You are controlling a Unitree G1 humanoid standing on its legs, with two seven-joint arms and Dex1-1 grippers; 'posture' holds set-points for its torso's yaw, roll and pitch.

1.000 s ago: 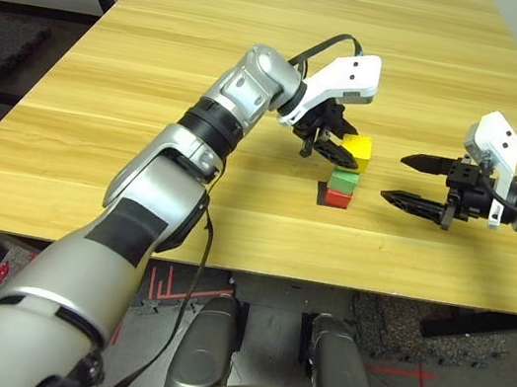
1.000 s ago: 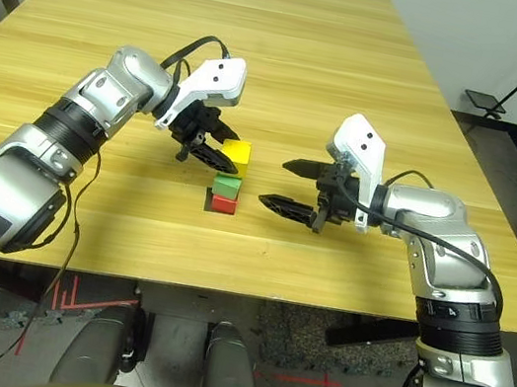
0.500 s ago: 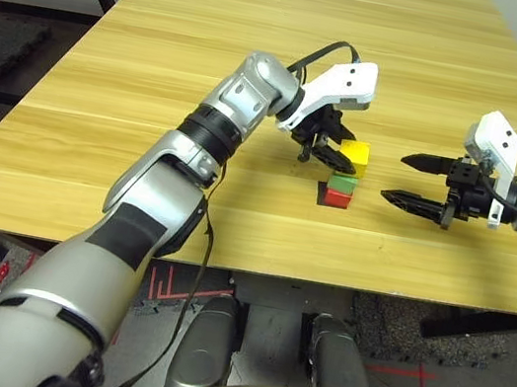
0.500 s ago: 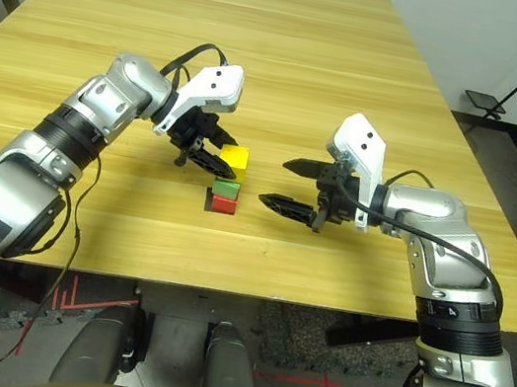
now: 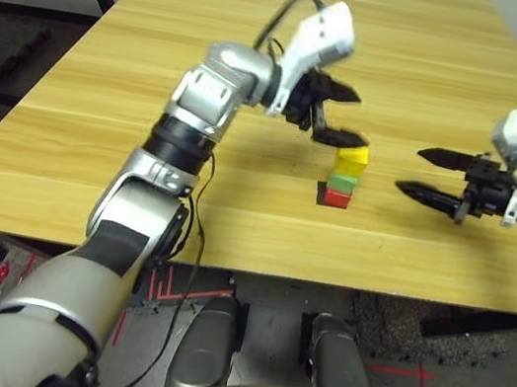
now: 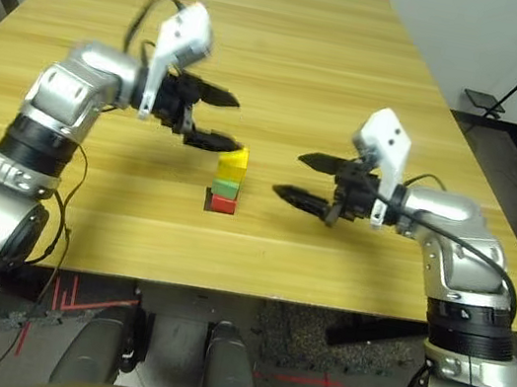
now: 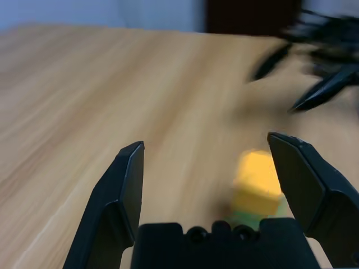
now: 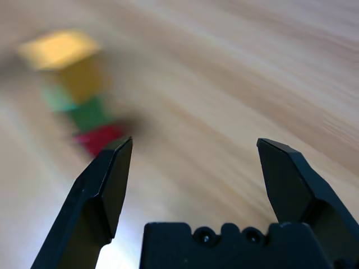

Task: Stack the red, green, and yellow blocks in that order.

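**Three blocks stacked, both grippers open and clear**

Now you have a three-high stack on the wooden table point(image 5: 149, 134): the red block point(image 5: 337, 198) sits at the bottom, the green block point(image 5: 343, 181) rests on it, and the yellow block point(image 5: 351, 156) is on top. The stack stands on a flat black square patch point(image 5: 322, 194), whose edge shows just to the robot's left of the red block. The yellow block looks set slightly askew on the green one, shifted a little toward the far side.

Your left gripper point(image 5: 345, 115) hangs above and to the far left of the stack, its two black fingers spread wide and holding nothing; the lower fingertip is near the yellow block's top but you cannot tell whether it touches. In the left wrist view the yellow block point(image 7: 257, 182) appears between the parted fingers.

Your right gripper point(image 5: 421, 173) is off to the right of the stack, apart from it, fingers also spread wide and empty, pointing toward the blocks.
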